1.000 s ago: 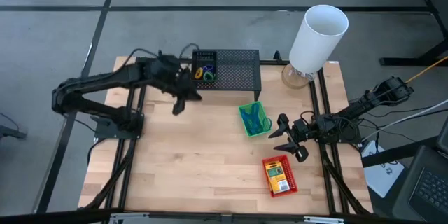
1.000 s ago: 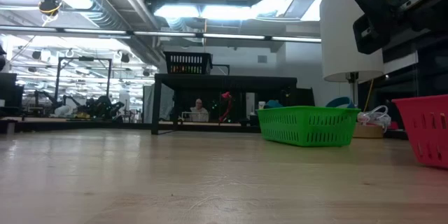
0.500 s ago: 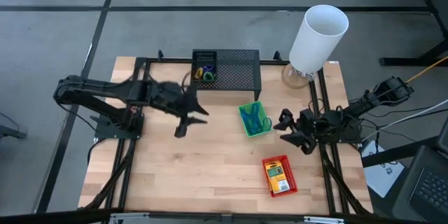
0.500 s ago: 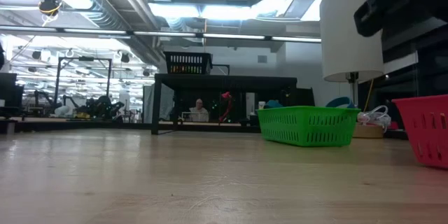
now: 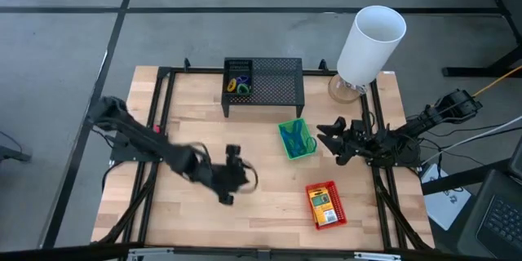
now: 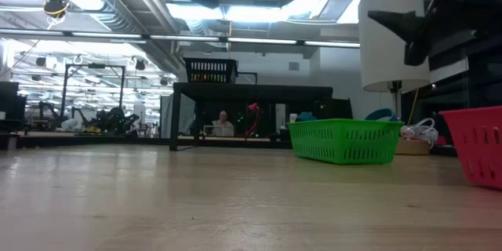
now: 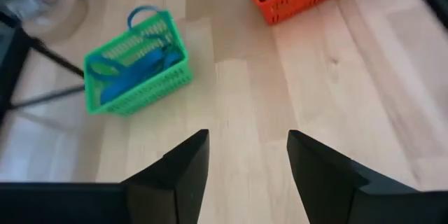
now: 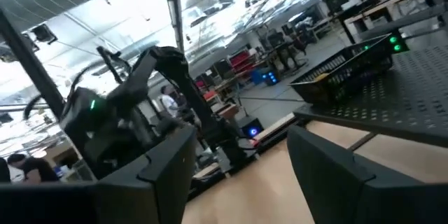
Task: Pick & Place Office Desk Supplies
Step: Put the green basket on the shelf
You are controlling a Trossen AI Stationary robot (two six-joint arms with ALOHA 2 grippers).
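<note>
Hovering over bare wood, left gripper (image 5: 237, 181) fingers spread empty, right gripper (image 5: 326, 136) fingers likewise.

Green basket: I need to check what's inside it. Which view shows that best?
The high view: the green basket seen from above, blue loops inside. Left wrist shows it blurred, low shows only its side wall and bits of blue above the rim, right wrist not at all.

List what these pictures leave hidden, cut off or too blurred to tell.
- Red basket: low view, cut off by the right edge.
- Green basket contents: low view, mostly hidden by its own wall.
- Left end effector: high view, blurred.
- Items in the black basket: high view, too small to identify.
</note>
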